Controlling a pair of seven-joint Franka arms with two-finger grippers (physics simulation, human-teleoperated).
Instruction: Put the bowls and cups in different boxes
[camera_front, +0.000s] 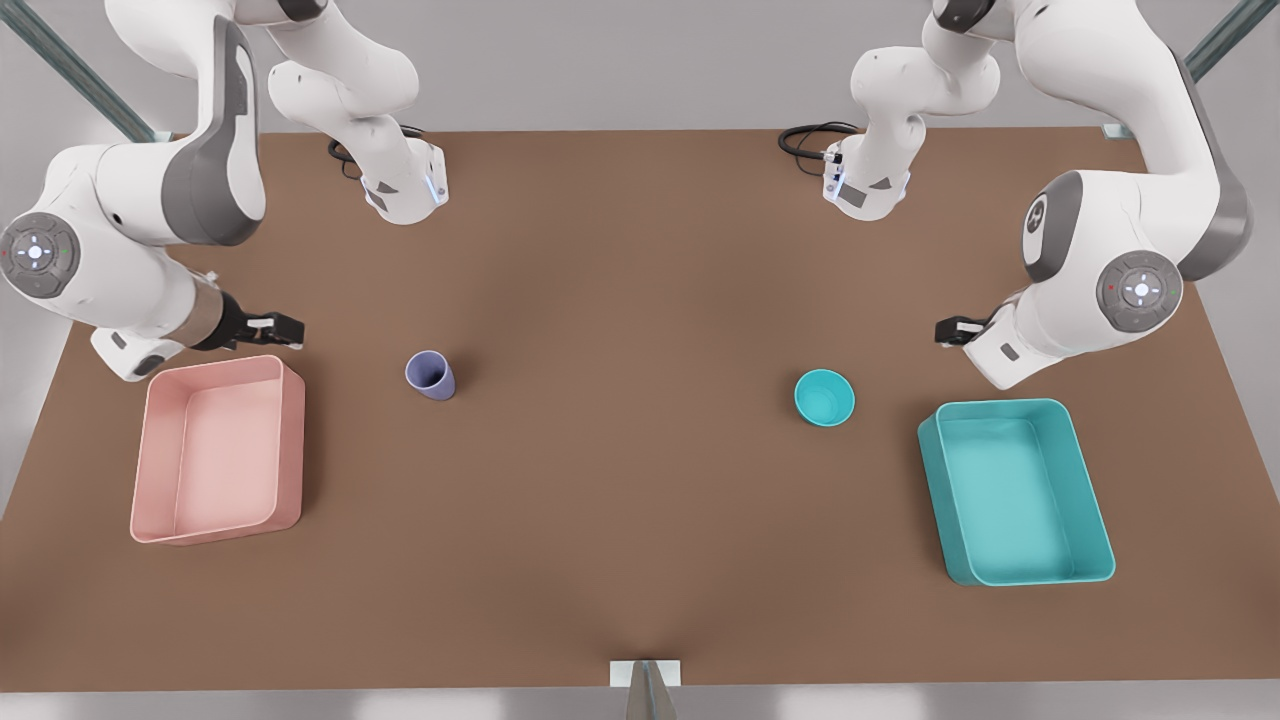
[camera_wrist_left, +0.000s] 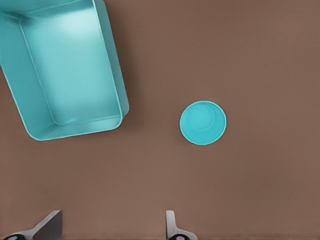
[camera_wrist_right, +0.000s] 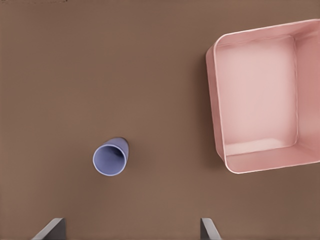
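A grey bracket (camera_front: 645, 676) is fixed at the near edge of the brown table (camera_front: 620, 520), partly cut off by the frame. Beyond it, the pink box (camera_front: 160, 450) is set toward the front view's left and the teal box (camera_front: 1095, 520) toward the front view's right, both open-topped and with nothing in them. The lavender cup (camera_front: 431, 375) is stood upright on the table between the boxes, nearer the pink one; the teal bowl (camera_front: 824, 397) is placed near the teal box, apart from it.

The right end effector (camera_front: 283, 328) is held above the far edge of the pink box, well apart from the cup; in the right wrist view its fingers (camera_wrist_right: 50, 229) are seen spread wide and empty, with the cup (camera_wrist_right: 110, 157) and pink box (camera_wrist_right: 218, 105) below. The left end effector (camera_front: 948, 330) is held just beyond the teal box, apart from the bowl; in the left wrist view its fingers (camera_wrist_left: 47, 225) are likewise parted and empty, above the bowl (camera_wrist_left: 203, 123) and teal box (camera_wrist_left: 117, 85).

Both end effectors are visible at the ends of their white arms in the front view, and only fingertips are caught in the wrist views. Black cables (camera_front: 805, 138) are coiled by the arm bases at the far table edge, before a pale grey wall.
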